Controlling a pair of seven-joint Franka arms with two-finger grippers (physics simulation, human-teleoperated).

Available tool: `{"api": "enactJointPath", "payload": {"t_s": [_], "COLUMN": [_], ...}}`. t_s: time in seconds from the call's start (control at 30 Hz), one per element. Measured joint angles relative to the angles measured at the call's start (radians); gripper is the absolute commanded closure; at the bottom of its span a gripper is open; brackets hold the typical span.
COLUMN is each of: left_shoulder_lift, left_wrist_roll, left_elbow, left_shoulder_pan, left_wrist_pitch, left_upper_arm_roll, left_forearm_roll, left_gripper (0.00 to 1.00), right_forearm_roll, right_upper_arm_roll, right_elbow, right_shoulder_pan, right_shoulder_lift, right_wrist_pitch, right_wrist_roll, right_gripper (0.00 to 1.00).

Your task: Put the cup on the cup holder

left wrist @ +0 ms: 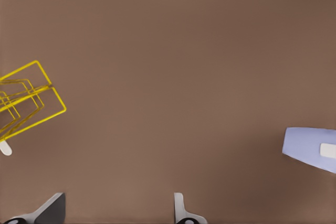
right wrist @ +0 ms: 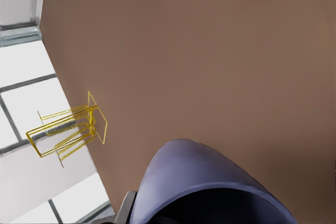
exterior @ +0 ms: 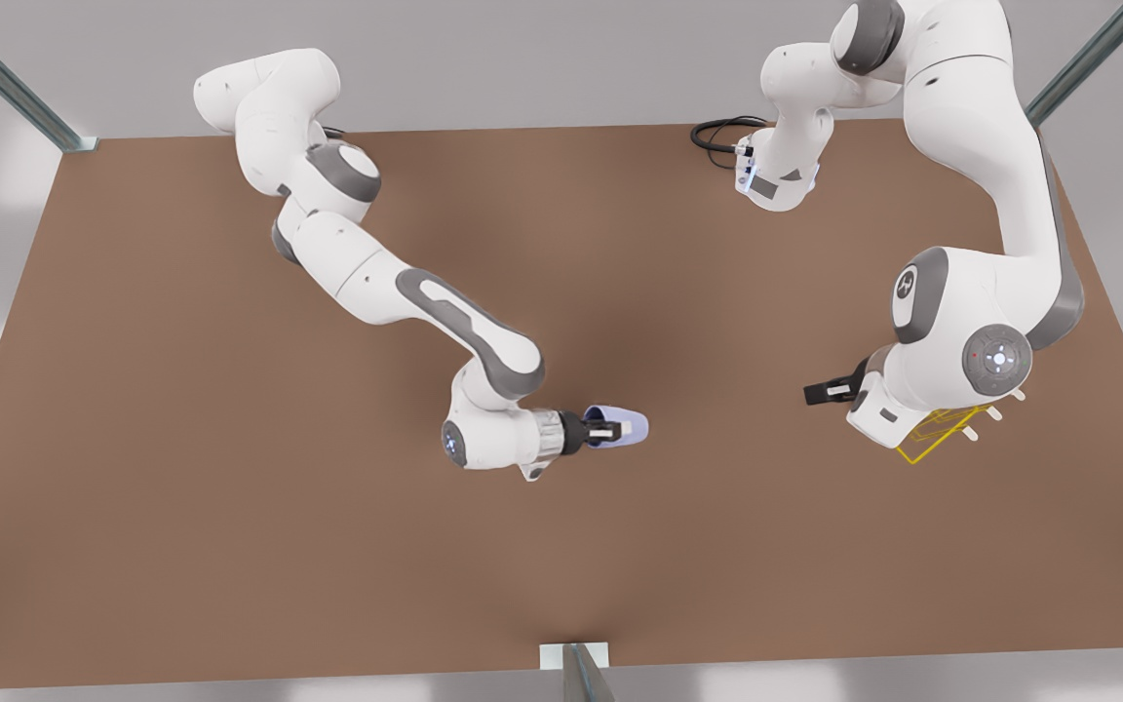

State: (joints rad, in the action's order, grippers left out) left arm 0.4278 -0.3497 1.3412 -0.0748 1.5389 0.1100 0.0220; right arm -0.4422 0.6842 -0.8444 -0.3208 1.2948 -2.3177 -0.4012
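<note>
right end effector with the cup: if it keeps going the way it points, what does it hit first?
Probably the left end effector, open near the cup holder. The right end effector, shut on the cup, points across bare table toward it; depth is unclear.

My right claw is holding the lavender-blue cup close under the lens, its open mouth facing me; the yellow cup holder is standing well apart on the brown desk.

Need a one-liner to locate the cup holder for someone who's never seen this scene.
Start from the brown table and go to its edge on the front view's right, where the left gripper hangs open. Tucked partly under that arm's wrist is the cup holder. It is the one bright yellow thing there: thin wire frames with white-tipped pegs, unlike the solid lavender cup held in the right gripper.
</note>
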Motion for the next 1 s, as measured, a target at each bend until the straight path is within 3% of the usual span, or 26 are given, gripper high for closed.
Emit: {"api": "enactJointPath", "payload": {"t_s": [0.17, 0.3, 0.47, 0.5, 0.53, 1.0], "left_shoulder_lift": [0.055, 0.167, 0.259, 0.276, 0.291, 0.376], "left_wrist_roll": [-0.31, -0.62, -0.998, -1.062, -1.123, -1.68], "left_elbow": [-0.015, -0.168, -0.206, -0.207, -0.206, -0.182], "left_shoulder_pan": [-0.232, -0.224, -0.323, -0.356, -0.376, -0.495], "left_wrist_pitch": [0.081, 0.182, 0.297, 0.313, 0.326, 0.389], "left_upper_arm_roll": [0.003, -0.107, -0.181, -0.182, -0.183, -0.173], "left_forearm_roll": [0.109, 0.171, 0.129, 0.121, 0.114, 0.063], "left_gripper": [0.0, 0.0, 0.0, 0.0, 0.0, 0.0], "right_forearm_roll": [0.0, 0.0, 0.0, 0.002, 0.004, 0.035], "right_upper_arm_roll": [-0.003, -0.009, -0.01, -0.01, -0.01, -0.02], "right_elbow": [0.091, 0.1, 0.105, 0.106, 0.107, 0.089], "right_shoulder_pan": [-0.045, -0.06, -0.082, -0.084, -0.085, -0.032], "right_shoulder_lift": [0.069, 0.087, 0.105, 0.109, 0.112, 0.121], "right_wrist_pitch": [-0.045, -0.068, -0.079, -0.08, -0.08, -0.073], "right_wrist_roll": [-0.02, -0.033, -0.045, -0.047, -0.05, -0.08], "right_gripper": [0.79, 0.79, 0.79, 0.5, 0.0, 0.0]}}
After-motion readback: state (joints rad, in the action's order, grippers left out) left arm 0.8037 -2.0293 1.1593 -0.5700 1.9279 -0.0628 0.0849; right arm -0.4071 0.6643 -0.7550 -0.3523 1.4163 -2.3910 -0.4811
